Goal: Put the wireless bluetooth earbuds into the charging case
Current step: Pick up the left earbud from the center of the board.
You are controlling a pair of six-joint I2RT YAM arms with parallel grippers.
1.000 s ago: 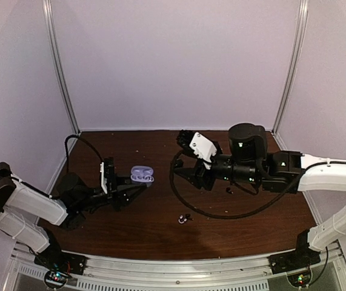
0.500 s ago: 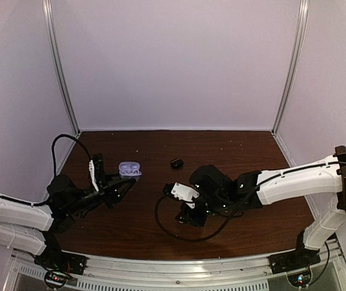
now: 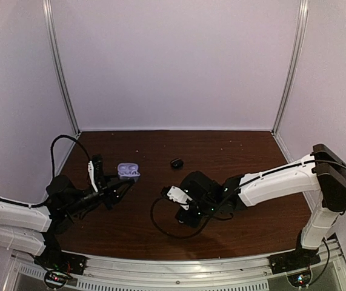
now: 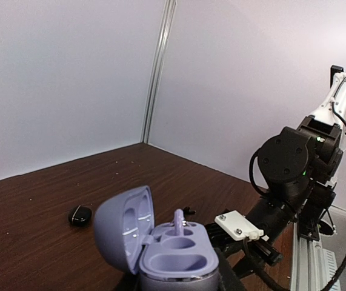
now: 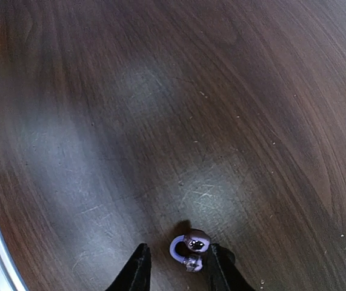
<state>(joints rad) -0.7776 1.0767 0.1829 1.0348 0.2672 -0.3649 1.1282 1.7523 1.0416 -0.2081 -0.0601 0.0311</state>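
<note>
I judged the step in hand to be the pickup of a loose lavender earbud [image 5: 189, 248] for the case. At the bottom edge of the right wrist view my right fingers [image 5: 139, 270] stood narrow on either side of it, low over the worktop [image 5: 160, 91]. The right one touched it or nearly so, and the left one showed a sliver of wood between, so it was not yet a grip. The bud lay on its side, pale ring end toward the left of the frame. Its long axis seemed to run about finger to finger, though it was too small to be sure. The next move called for a gentle pinch, a straight lift, and a turn to match the bare socket. My left fingers [image 3: 117, 185] were clamped on the open lavender charging case [image 4: 173, 260], with its lid tipped back toward the left. One seated bud [image 4: 179, 219] stood in it. Farther off lay a small black case [image 4: 80, 215].
</note>
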